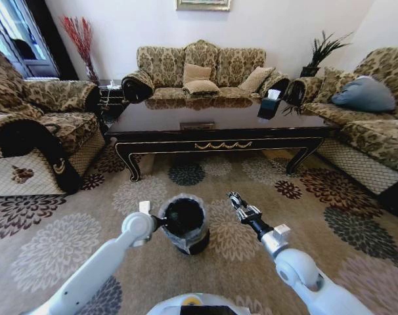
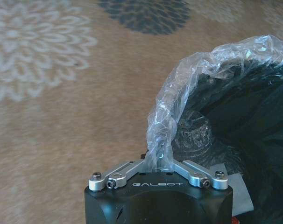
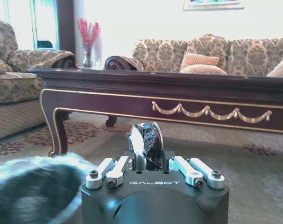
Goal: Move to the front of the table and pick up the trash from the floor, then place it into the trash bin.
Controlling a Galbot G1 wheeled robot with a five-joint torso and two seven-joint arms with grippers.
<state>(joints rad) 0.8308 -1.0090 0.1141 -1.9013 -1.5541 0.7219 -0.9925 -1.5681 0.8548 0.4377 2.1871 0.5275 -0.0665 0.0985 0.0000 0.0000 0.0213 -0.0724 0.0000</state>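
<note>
The left gripper pinches the liner on the bin rim. The right gripper, jaws pressed on a dark shiny scrap, hangs beside the bin; that piece isn't dropped in yet, I'd say.

The only word I can read is "GALBOT", in pale capital letters on the black housing of my left hand, just below the silver finger links where the trash bin liner's rim meets them. The same "GALBOT" stands on the black housing of my right hand, likewise just below its silver links. I can read no other text, number or label.
</note>
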